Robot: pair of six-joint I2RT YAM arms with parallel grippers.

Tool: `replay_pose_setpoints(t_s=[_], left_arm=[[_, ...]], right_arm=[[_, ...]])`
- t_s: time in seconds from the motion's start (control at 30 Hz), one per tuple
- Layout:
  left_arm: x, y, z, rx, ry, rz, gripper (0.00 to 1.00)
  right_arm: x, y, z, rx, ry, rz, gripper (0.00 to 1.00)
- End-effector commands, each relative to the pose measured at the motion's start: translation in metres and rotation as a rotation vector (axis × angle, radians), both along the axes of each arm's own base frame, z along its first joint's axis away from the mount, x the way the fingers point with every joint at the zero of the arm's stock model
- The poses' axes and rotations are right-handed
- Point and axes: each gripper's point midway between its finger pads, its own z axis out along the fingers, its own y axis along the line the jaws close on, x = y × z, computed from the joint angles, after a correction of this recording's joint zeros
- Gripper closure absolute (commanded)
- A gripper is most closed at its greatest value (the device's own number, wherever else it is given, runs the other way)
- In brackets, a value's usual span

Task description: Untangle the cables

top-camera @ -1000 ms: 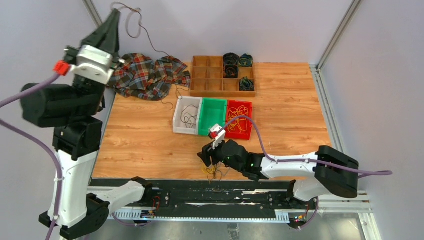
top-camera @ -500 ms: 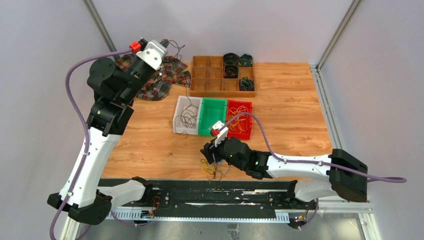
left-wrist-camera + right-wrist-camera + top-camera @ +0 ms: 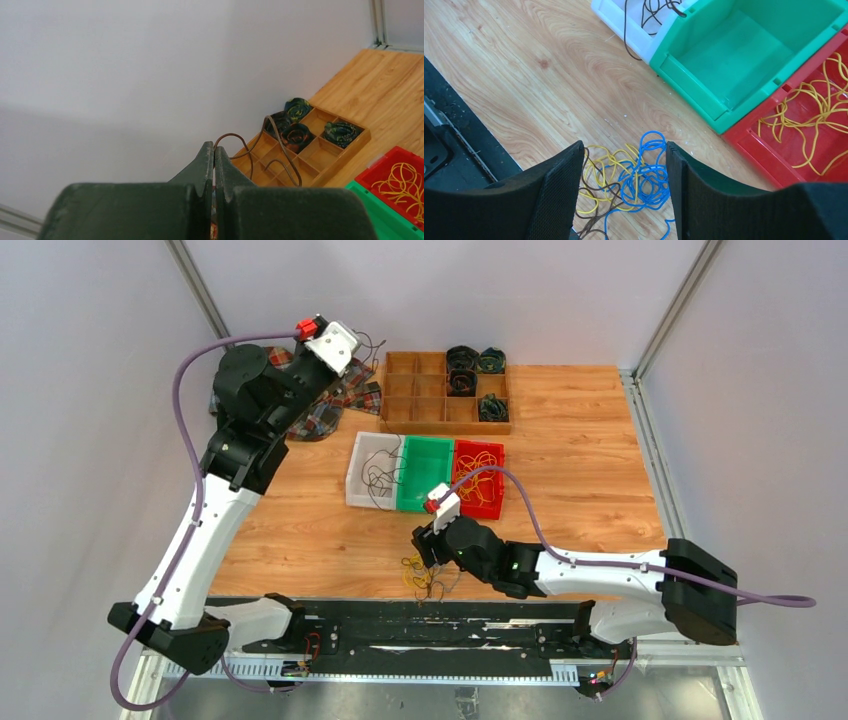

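The cables (image 3: 424, 576) lie as a small clump of yellow, blue and brown loops on the wood at the near edge. In the right wrist view the clump (image 3: 639, 182) sits between and below my open fingers. My right gripper (image 3: 426, 548) (image 3: 624, 162) hovers just above it, open and empty. My left gripper (image 3: 364, 344) (image 3: 214, 150) is raised at the back left beside the wooden tray. It is shut on a thin brown cable (image 3: 250, 145), which loops off its tips and trails down toward the white bin.
A white bin (image 3: 357, 476) with dark cable, an empty green bin (image 3: 425, 475) and a red bin (image 3: 497, 505) with yellow cable stand mid-table. A wooden divided tray (image 3: 420, 390) holds dark coils at the back. A plaid cloth (image 3: 322, 418) lies at the back left.
My left arm has swung down and to the right from high on the left, carrying the brown cable toward the wooden tray. The right gripper has shifted slightly over the clump.
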Motion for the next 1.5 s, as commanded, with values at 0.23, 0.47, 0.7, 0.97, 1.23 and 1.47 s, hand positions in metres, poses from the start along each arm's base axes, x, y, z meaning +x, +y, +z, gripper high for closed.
replay_pose_setpoints(t_s=[0.23,0.47,0.7,0.97,1.23,1.47], left_arm=[[0.020,-0.007,-0.003,0.028,-0.014,0.009,1.00],[0.005,0.003,0.077,-0.034,-0.217,0.034,0.99],[-0.033,0.018,0.139,-0.079,-0.393,0.031,0.99],[-0.059,0.035,0.191,-0.174,-0.546,0.065,0.99],[-0.108,0.061,0.282,-0.331,-0.791,0.087,0.99],[-0.124,0.061,0.301,-0.364,-0.834,0.042,1.00]], right_arm=[[0.003,-0.018,0.002,-0.005,-0.010,-0.065,0.39],[0.003,-0.025,-0.001,-0.008,-0.003,-0.087,0.40],[0.005,-0.027,-0.004,-0.011,-0.004,-0.106,0.41],[0.004,-0.027,-0.007,-0.002,0.014,-0.116,0.41],[0.003,-0.024,-0.004,0.020,0.014,-0.101,0.41],[0.000,-0.013,-0.002,0.031,0.026,-0.064,0.41]])
